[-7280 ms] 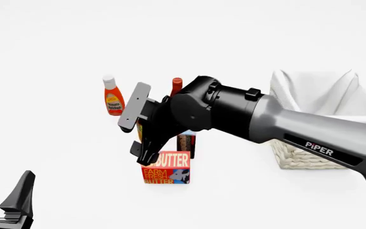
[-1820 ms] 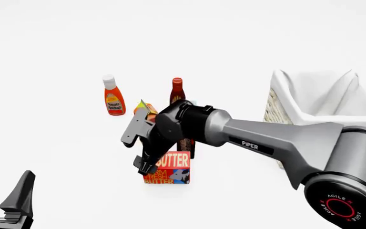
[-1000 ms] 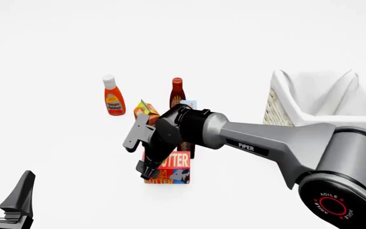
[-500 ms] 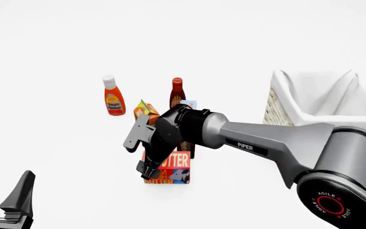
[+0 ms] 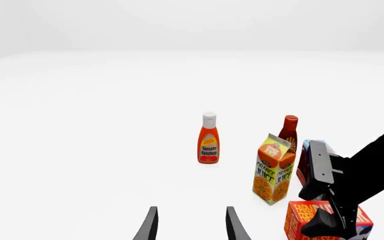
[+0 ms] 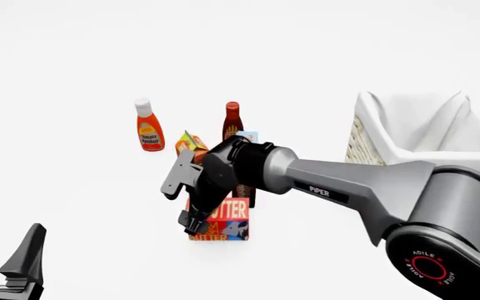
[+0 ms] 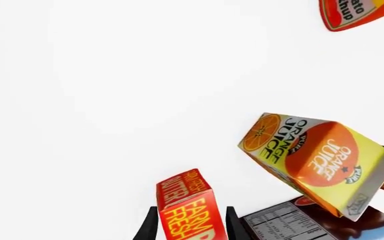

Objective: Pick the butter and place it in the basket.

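While the right gripper (image 6: 192, 223) straddles the butter (image 6: 220, 220), the left gripper (image 6: 5, 251) hovers apart, fingers spread and empty.
Front: butter stands on the tabletop (image 6: 73, 200), well left of the basket (image 6: 415, 134). Right wrist: fingers (image 7: 149, 226) flank the butter; contact cannot be told.

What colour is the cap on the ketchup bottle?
White. The ketchup bottle has an orange-red body and a white cap, clearest in the left wrist view.

Butter (image 6: 222, 222) near centre on the tabletop (image 6: 73, 200). Just behind it: pudding box (image 6: 244, 190), orange juice carton (image 6: 190, 145), sauce bottle (image 6: 232, 120). Ketchup bottle (image 6: 147, 125) far left. Basket (image 6: 419, 147) well apart, right. Right hand (image 6: 192, 220) at butter's left side; left hand (image 6: 2, 259) near left.
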Robot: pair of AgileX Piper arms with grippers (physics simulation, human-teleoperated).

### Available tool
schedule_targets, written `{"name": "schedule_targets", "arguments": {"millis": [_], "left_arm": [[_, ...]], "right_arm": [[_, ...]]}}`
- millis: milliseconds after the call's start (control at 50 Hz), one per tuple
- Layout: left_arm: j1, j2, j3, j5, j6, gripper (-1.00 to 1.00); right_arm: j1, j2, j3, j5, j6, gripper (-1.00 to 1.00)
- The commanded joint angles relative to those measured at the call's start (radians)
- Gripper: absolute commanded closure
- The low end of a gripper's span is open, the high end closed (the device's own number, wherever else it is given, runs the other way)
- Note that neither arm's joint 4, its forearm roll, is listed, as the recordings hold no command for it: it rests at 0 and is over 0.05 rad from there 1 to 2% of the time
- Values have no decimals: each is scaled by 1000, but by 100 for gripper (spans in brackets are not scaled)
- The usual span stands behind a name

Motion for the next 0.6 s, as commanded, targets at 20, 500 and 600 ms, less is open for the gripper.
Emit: {"name": "schedule_targets", "arguments": {"millis": [20, 500, 600], "left_arm": [[0, 0, 0, 0, 0, -100], [0, 0, 0, 0, 0, -100], [0, 0, 0, 0, 0, -100]], "right_arm": [[-21, 55, -4, -2, 8, -100], [-25, 116, -27, 25, 11, -100], [-30, 137, -41, 40, 11, -100]]}}
